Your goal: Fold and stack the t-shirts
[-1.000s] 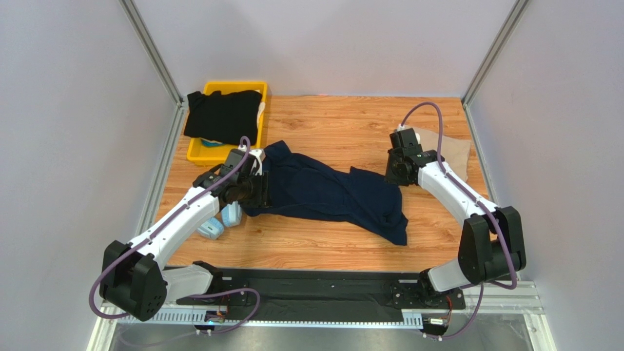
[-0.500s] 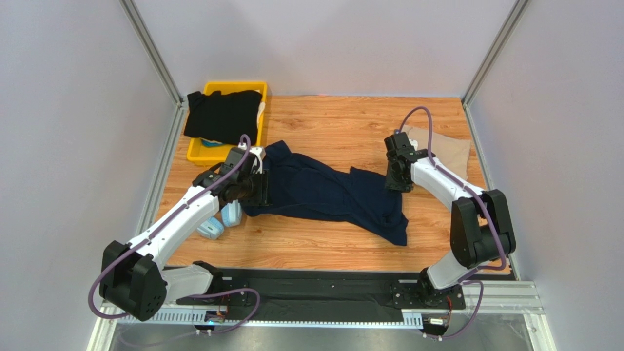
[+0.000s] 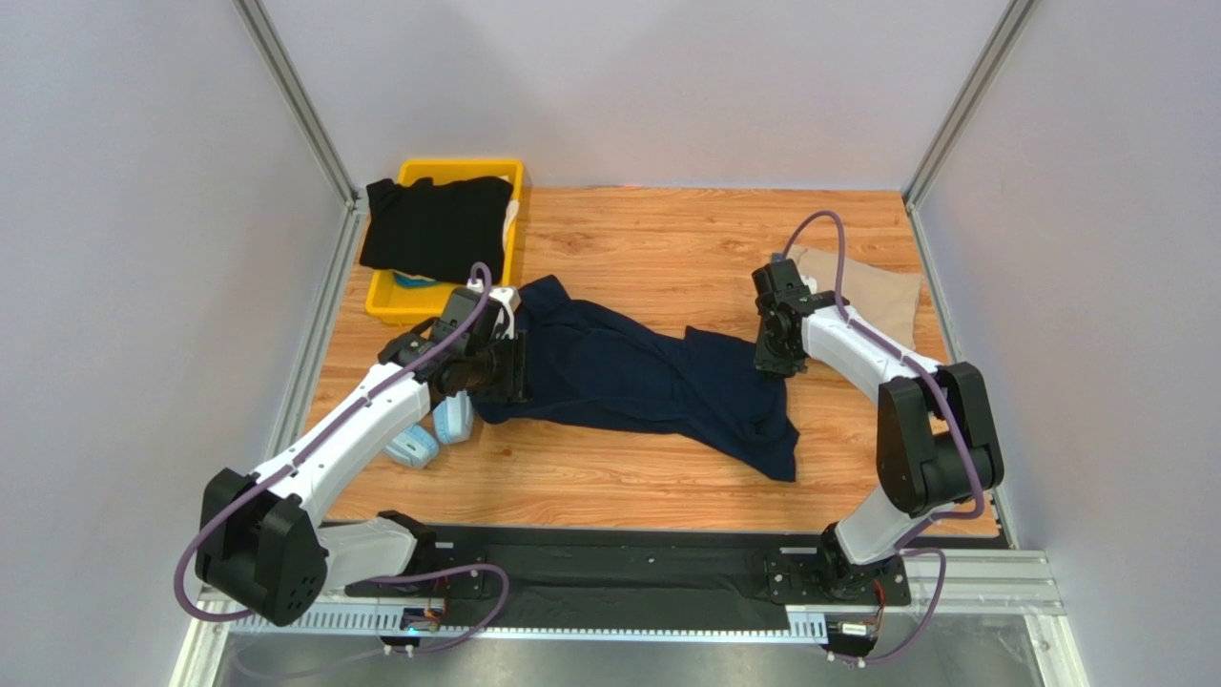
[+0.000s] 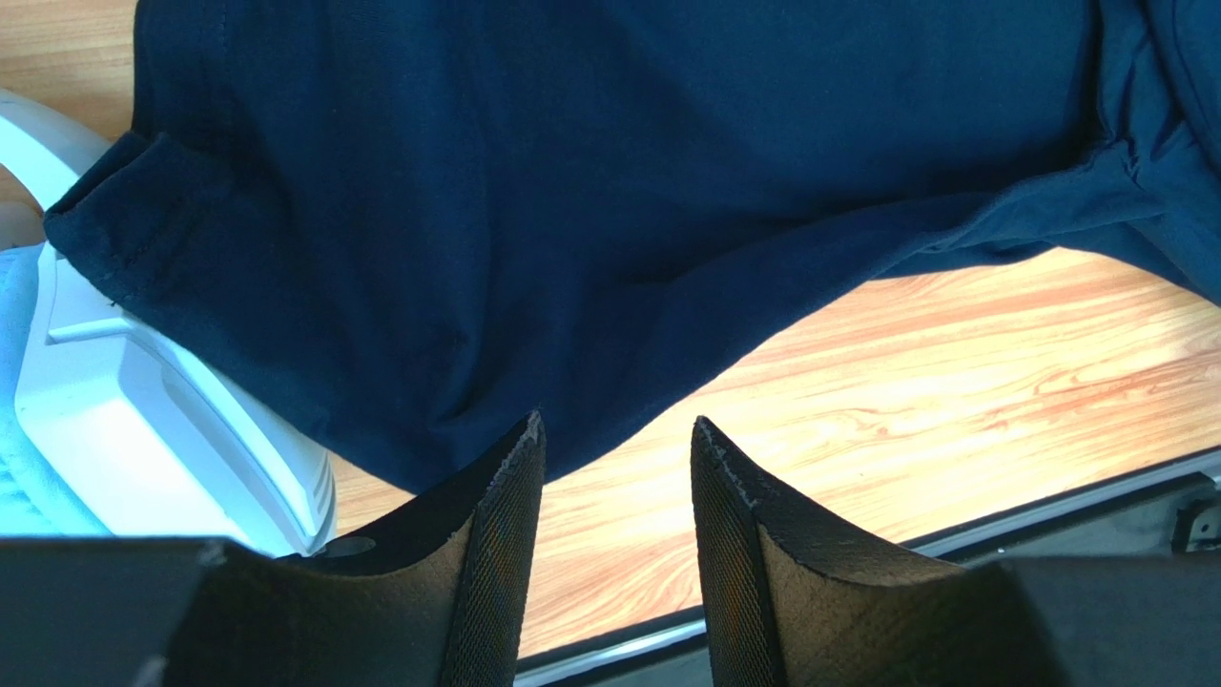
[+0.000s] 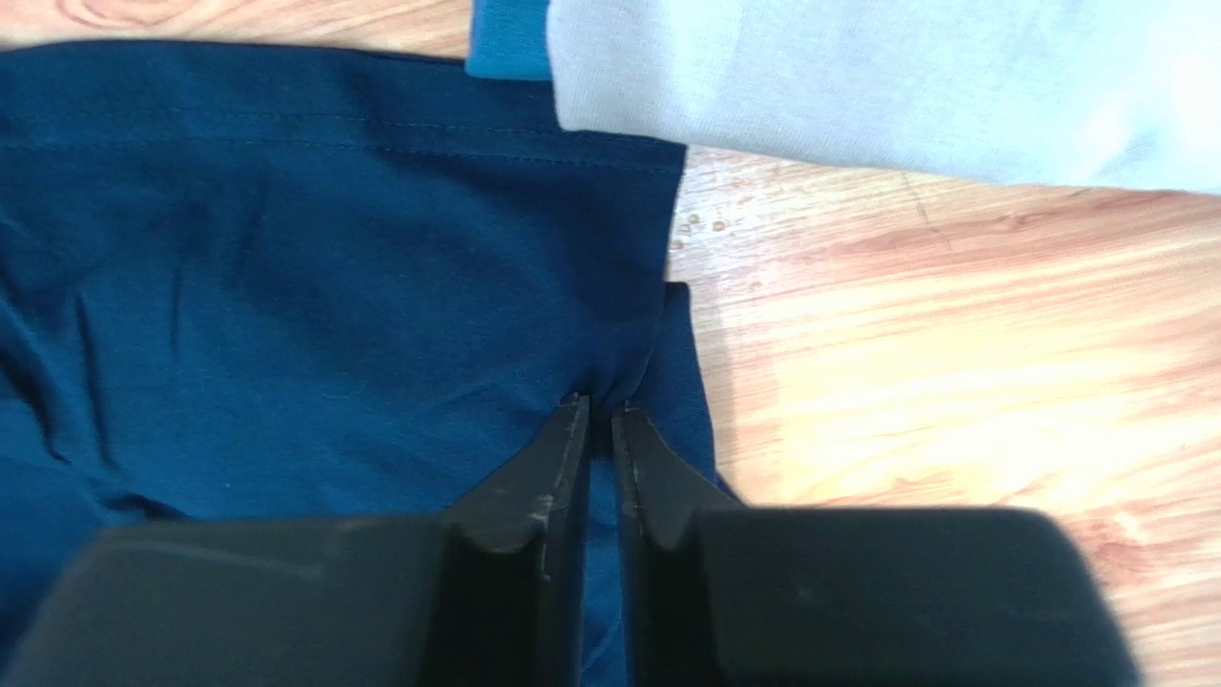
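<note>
The dark navy t-shirt [image 3: 645, 379] lies crumpled across the middle of the wooden table. My left gripper [image 3: 499, 372] hovers at its left end with jaws open and nothing between them; in the left wrist view [image 4: 614, 425] the navy cloth [image 4: 573, 186] lies just beyond the fingertips. My right gripper [image 3: 774, 355] is at the shirt's right edge, shut on a pinch of navy cloth [image 5: 330, 286], as the right wrist view [image 5: 602, 408] shows. The tan t-shirt [image 3: 877, 294] lies at the back right. The black t-shirt [image 3: 437, 222] is draped over the yellow bin.
The yellow bin [image 3: 394, 301] stands at the back left. Light blue headphones [image 3: 430, 434] lie beside the navy shirt's left end, close under my left arm, and show in the left wrist view [image 4: 144, 430]. The tan shirt's edge [image 5: 889, 86] looks pale just beyond my right gripper.
My right arm has lowered, bringing its gripper down onto the navy shirt's right edge. The left arm has barely moved.
</note>
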Controlling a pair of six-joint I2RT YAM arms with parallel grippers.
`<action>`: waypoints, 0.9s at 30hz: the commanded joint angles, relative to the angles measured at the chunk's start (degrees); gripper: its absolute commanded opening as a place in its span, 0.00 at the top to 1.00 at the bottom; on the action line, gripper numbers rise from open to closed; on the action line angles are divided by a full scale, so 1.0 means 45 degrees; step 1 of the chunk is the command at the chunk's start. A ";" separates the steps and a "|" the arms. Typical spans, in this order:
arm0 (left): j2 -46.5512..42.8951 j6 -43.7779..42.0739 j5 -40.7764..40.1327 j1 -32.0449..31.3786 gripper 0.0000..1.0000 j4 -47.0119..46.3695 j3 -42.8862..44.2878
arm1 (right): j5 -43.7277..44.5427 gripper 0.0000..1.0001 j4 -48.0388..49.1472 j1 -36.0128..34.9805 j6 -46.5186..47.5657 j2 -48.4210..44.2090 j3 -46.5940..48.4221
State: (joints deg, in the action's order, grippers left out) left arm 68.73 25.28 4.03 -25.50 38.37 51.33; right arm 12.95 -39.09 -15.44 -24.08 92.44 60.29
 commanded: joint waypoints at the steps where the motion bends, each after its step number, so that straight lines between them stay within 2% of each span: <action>1: 0.0078 0.0047 0.0178 -0.0057 0.51 -0.0324 0.0058 | -0.0221 0.94 0.0503 0.0052 -0.0080 0.0101 0.0274; 5: -0.0019 0.0105 0.0178 -0.0076 0.51 -0.0402 -0.0040 | -0.0222 1.00 0.0581 0.0053 -0.0060 -0.0229 0.0215; 16: 0.0039 0.0086 -0.0328 -0.0096 0.49 -0.0421 0.0194 | -0.0865 1.00 0.0152 0.0052 0.0018 -0.2104 0.0371; 20: 0.0273 -0.0148 -0.0876 -0.0096 0.41 -0.0421 0.0876 | -0.0749 1.00 -0.0043 0.0033 0.0076 -0.3080 0.0391; 27: 0.2243 -0.0558 -0.2690 0.0001 0.39 -0.0382 0.3004 | -0.0963 1.00 -0.0336 0.0053 0.0076 -0.4741 0.0449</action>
State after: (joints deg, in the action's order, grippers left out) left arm 74.35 24.49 -2.76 -25.58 37.89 58.33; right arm 9.17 -40.25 -15.44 -24.14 75.48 60.29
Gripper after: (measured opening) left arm 0.606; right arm 0.008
